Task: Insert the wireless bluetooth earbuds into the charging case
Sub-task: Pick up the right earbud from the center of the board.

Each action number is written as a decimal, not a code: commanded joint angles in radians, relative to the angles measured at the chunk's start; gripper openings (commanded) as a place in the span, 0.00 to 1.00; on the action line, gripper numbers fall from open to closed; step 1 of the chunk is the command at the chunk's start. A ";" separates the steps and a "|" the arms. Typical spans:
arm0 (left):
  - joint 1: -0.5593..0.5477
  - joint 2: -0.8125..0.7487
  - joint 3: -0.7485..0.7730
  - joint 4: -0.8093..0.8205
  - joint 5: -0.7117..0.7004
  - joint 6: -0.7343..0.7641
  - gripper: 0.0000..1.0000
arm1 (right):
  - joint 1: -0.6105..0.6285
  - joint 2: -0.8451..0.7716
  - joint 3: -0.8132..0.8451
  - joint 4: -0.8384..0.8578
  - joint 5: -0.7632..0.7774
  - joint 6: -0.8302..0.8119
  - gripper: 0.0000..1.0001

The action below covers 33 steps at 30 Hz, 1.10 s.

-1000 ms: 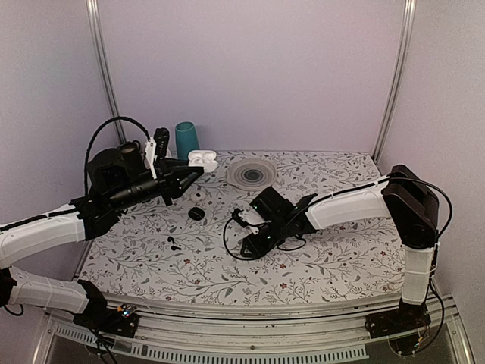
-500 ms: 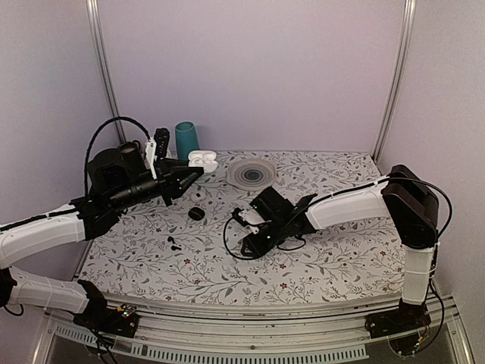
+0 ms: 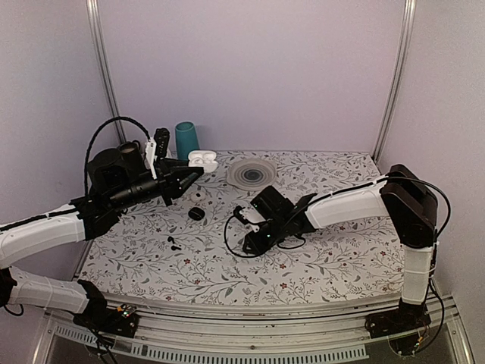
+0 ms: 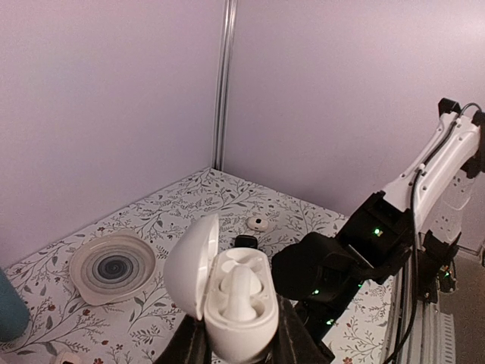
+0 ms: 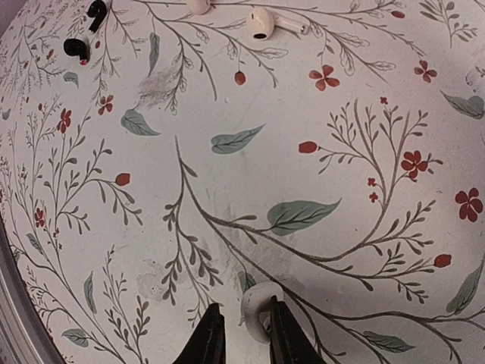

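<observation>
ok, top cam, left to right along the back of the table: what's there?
teal cup → round ribbed plate

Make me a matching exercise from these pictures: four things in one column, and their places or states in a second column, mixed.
Things:
1. white charging case
2. right gripper
3. round plate
4. teal cup

Places or states:
A. standing upright at the back left
B. lying flat on the table, with nothing on it
C. held by the left gripper, lid open
D. fingers on both sides of a white earbud

Pairs: 1-C, 2-D, 3-B, 4-A
</observation>
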 commanded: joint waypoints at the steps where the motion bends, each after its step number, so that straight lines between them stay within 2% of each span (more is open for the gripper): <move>1: 0.014 -0.017 0.014 0.003 -0.003 0.000 0.00 | -0.006 0.030 0.020 -0.004 0.025 -0.008 0.21; 5: 0.014 -0.018 0.014 0.001 -0.003 0.000 0.00 | -0.008 0.031 0.024 -0.007 0.031 -0.009 0.20; 7: 0.014 -0.018 0.014 0.001 -0.004 -0.001 0.00 | -0.008 0.033 0.027 -0.007 0.034 -0.010 0.15; 13: 0.014 -0.021 0.015 -0.001 -0.005 0.002 0.00 | -0.011 0.037 0.025 -0.010 0.041 -0.012 0.13; 33: 0.014 -0.015 0.023 -0.002 -0.001 0.005 0.00 | -0.014 0.044 0.017 -0.014 0.036 -0.025 0.17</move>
